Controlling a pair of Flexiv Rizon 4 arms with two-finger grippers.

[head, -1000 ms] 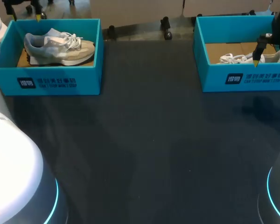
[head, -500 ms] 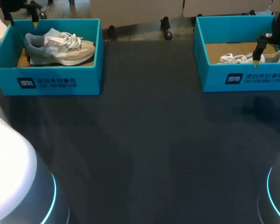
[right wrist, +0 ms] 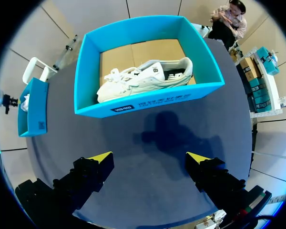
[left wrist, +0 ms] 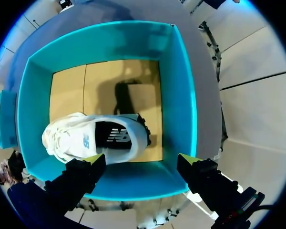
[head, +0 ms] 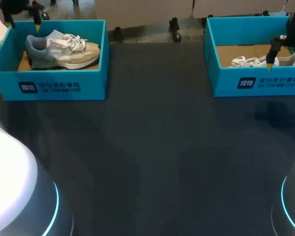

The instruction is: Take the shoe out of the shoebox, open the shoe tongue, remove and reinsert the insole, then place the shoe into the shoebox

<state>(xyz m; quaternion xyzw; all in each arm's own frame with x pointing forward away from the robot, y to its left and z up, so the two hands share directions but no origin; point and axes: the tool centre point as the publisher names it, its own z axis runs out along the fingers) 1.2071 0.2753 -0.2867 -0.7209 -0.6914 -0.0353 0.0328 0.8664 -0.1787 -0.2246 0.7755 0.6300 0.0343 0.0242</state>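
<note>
In the head view you have two boxes and two shoes. The left teal cardboard shoebox sits at the upper left and holds a grey-and-cream lace-up sneaker. The right teal cardboard shoebox sits at the upper right and holds a white lace-up sneaker. The front wall of that box hides the white sneaker's lower half. Your left claw is mostly cut off by the top edge, and its two dark fingers show down to their yellow tips at the box's back wall. Your right claw overlaps the right box, with one tip clipped by the frame's right edge.

In the left wrist view your left claw is spread wide and grips nothing. It hangs above the left box's near wall. The sneaker lies just ahead of it on the brown floor.

In the right wrist view your right claw is released just as wide and is empty, above the dark table. The right box and the white sneaker are ahead of it and untouched. The other box shows small off to one side, and its contents are hard to make out.
</note>
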